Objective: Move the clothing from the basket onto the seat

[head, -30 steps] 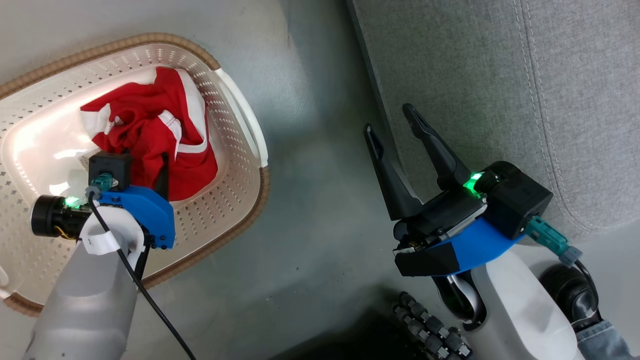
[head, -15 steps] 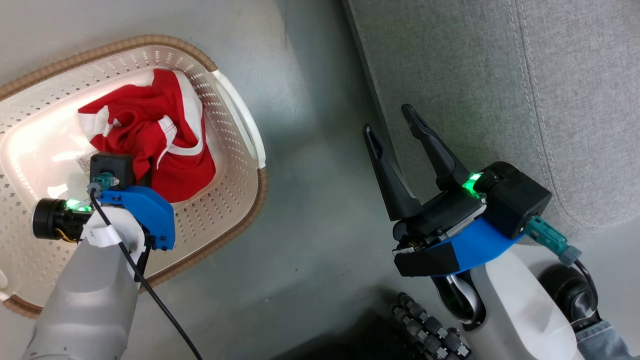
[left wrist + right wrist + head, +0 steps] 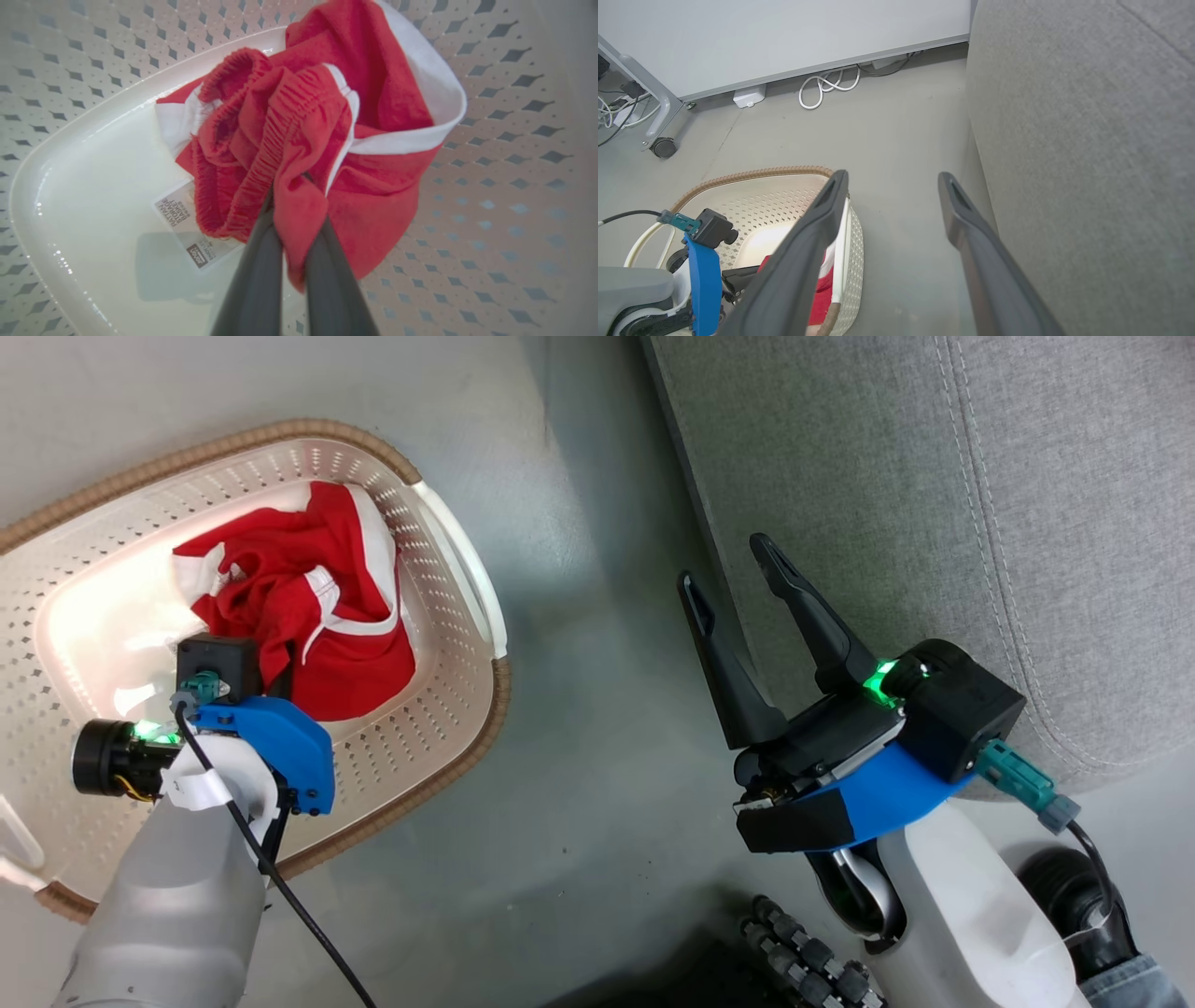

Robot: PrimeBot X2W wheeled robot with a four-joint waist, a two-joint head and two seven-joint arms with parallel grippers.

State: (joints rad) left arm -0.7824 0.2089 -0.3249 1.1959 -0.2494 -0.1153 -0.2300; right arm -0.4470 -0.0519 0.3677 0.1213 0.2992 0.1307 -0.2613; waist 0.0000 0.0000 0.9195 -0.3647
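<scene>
The clothing [image 3: 327, 616] is a bright red bundle with white trim, lying in the cream perforated basket [image 3: 439, 691] on the floor at the left. My left gripper [image 3: 280, 677] reaches down into the basket and is shut on a fold of the clothing [image 3: 327, 116]. In the left wrist view, red fabric is pinched between the two dark fingers of my left gripper [image 3: 292, 196]. My right gripper [image 3: 726, 562] stands open and empty at the front edge of the grey seat [image 3: 934, 476]. The right wrist view shows my right gripper [image 3: 892, 177] between the basket [image 3: 752, 175] and the seat [image 3: 1087, 163].
Grey floor [image 3: 597, 728] separates the basket from the seat. A printed label [image 3: 191, 228] lies on the basket's bottom. By the far wall are white cables [image 3: 829, 86], a small white box [image 3: 748, 97] and a caster wheel [image 3: 663, 147].
My left gripper has closed on the clothing, bunching the fabric toward its fingers. The basket and left arm sit slightly further right in the head view. The right arm has not moved.
</scene>
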